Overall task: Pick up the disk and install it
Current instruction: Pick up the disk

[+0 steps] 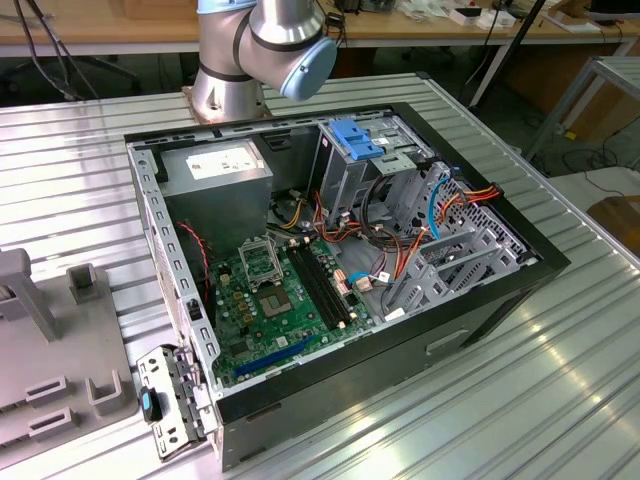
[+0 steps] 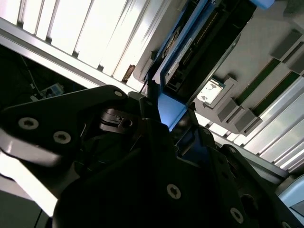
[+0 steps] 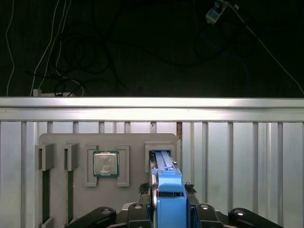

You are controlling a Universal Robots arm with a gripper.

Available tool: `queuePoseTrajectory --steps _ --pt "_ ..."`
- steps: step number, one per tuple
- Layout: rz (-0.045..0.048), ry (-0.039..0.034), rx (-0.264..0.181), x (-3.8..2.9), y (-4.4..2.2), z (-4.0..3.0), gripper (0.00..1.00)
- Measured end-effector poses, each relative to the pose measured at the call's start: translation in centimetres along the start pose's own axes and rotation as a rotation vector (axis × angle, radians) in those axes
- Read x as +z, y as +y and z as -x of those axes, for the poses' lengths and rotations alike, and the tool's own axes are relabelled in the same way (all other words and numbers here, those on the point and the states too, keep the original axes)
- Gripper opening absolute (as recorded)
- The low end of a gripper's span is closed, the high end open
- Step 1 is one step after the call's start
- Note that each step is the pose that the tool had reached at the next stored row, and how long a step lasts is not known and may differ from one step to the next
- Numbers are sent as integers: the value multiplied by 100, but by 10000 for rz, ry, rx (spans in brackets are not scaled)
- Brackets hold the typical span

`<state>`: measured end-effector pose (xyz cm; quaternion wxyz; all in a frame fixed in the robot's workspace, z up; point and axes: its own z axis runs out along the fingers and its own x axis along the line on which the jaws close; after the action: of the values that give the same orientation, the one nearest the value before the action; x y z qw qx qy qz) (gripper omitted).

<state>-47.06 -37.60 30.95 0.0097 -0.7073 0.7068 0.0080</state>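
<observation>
Fingers (image 3: pixel 143 189): black, set against both sides of the blue rail and clamped on the disk, as seen in both wrist views.
Gripper (image 3: pixel 167 191): black bolted body directly over the fixture tray; in the second wrist view (image 2: pixel 166 111) it straddles the same blue rail.
Disk (image 3: pixel 164 164): flat grey metal hard drive with bright blue plastic carrier rails, held edge-on at a framed slot of the tray. Whether it rests in the slot or hangs clear of it cannot be told.
Fixture tray (image 3: pixel 133 142): grey plastic plate with raised frames, lying on the table.
Processor chip (image 3: pixel 105 164): square, silver-topped, seated in a recess just beside the disk's slot.
Memory sticks (image 3: pixel 45 190): two green strips in slots beyond the chip.
Table (image 3: pixel 237 156): ribbed aluminium surface.
Computer case (image 1: pixel 540 265): open black tower in the exterior view, close beside the tray (image 1: pixel 40 340) at the exterior view's left, with a green motherboard (image 1: pixel 270 300) inside.
</observation>
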Motion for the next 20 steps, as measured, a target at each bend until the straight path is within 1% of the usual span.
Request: queuePoseTrajectory --steps 8,12,20 --pt "1 7 0 5 0 0 37" --pt "3 27 0 17 0 -1 37" --pt "1 31 0 31 0 -1 37"
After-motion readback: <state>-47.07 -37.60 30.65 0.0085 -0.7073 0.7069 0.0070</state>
